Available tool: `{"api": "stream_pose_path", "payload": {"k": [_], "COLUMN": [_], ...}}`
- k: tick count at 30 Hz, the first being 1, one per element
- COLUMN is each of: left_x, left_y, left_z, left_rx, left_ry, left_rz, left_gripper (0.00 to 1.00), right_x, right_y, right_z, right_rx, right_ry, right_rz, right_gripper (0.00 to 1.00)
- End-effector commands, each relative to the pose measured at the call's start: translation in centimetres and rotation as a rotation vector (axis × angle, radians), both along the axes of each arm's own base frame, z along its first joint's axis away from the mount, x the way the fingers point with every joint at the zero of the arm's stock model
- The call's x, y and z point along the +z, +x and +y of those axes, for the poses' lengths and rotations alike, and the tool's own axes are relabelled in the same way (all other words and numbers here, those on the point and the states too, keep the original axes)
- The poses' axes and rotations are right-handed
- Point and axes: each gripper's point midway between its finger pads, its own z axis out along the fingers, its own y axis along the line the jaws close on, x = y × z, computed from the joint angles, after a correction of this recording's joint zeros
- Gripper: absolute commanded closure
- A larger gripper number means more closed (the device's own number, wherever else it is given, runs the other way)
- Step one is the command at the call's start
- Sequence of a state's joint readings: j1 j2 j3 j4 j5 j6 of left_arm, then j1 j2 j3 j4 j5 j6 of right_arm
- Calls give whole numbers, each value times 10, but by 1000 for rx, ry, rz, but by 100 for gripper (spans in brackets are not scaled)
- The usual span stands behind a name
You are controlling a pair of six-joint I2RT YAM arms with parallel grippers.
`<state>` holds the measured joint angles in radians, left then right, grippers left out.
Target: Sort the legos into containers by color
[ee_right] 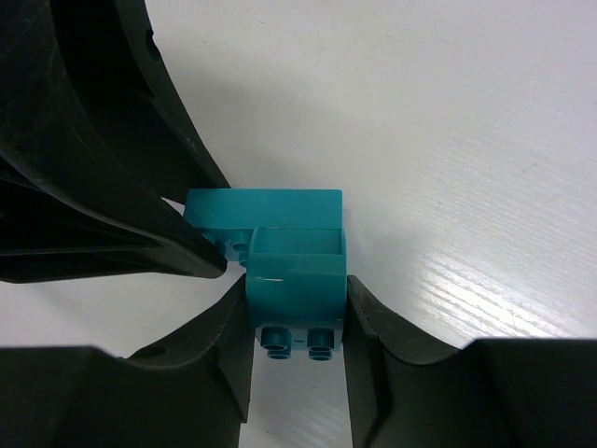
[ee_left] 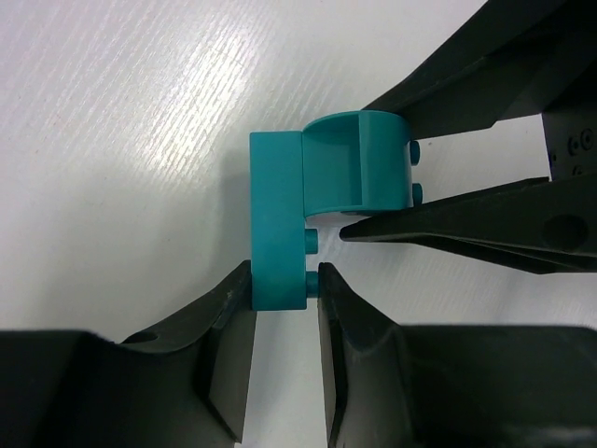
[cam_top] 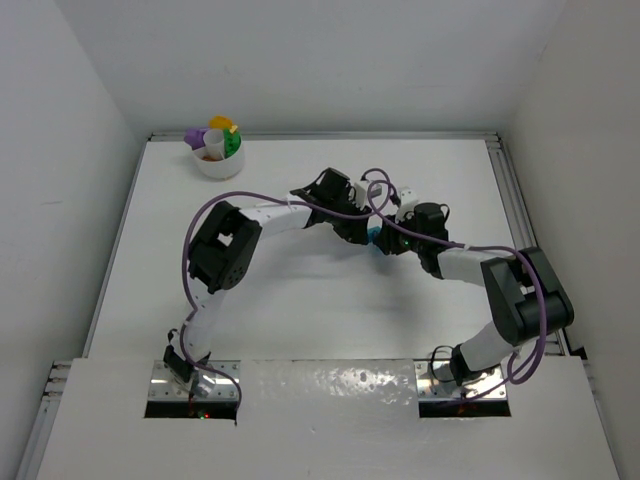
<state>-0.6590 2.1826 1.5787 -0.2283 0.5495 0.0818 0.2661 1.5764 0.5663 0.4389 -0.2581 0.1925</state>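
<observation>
Two teal legos are stuck together at a right angle, just above the table in the middle [cam_top: 375,240]. My left gripper [ee_left: 285,280] is shut on the near end of the flat teal lego [ee_left: 278,205]. My right gripper [ee_right: 298,294] is shut on the sides of the curved teal lego [ee_right: 297,275], studs facing its camera. Each wrist view shows the other gripper's fingers [ee_left: 448,229] [ee_right: 140,233] pressing in from the side. The white divided bowl [cam_top: 214,167] stands at the far left and holds purple [cam_top: 194,136], yellow [cam_top: 220,123], green [cam_top: 233,143] and orange [cam_top: 210,155] legos.
White walls close in the table on the left, back and right. A metal rail [cam_top: 510,200] runs along the right edge. Both arms meet at mid-table with purple cables [cam_top: 375,195] looping over them.
</observation>
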Motion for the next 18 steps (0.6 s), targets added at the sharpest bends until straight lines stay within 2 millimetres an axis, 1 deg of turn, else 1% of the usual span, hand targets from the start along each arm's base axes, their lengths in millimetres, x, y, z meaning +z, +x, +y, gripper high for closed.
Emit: {"api": "stream_pose_path", "payload": {"k": [1,2,3,4,5,6,7,8,10,14,16,18], "left_x": [25,22,19,16,16,12,12,14,16,30,40,63], "left_y": [8,11,21,26,35,41,46,55,63,83,89,99], "left_z": [-9,-5,4,10,18,28,34,43,53,74,82,95], "left_rx": [2,20,60,66,84,107,110,127,121,140,143,160], "left_ry": [-62,-53,-22,2,23,64,82,90,116,150,149,120], "left_rz": [-24,-21,-27,-46,-66,-82,-103,-116,-146,-205,-220,-223], "left_gripper": [100,100,100,100,100,100,100,100,100,100,100,100], "right_x": [37,43,44,48,58,63,65,72,77,89,90,97], "right_y": [25,25,22,21,21,21,18,17,15,19,21,27], "right_z": [4,3,2,0,0,-1,1,3,7,9,8,9], "right_rx": [-54,-57,-55,-54,-52,-48,-29,-11,20,24,16,4], "right_ry": [53,57,56,60,71,75,82,78,84,100,105,119], "right_rz": [-121,-137,-144,-159,-184,-195,-191,-209,-207,-229,-231,-245], "right_gripper": [100,100,100,100,100,100,100,100,100,100,100,100]}}
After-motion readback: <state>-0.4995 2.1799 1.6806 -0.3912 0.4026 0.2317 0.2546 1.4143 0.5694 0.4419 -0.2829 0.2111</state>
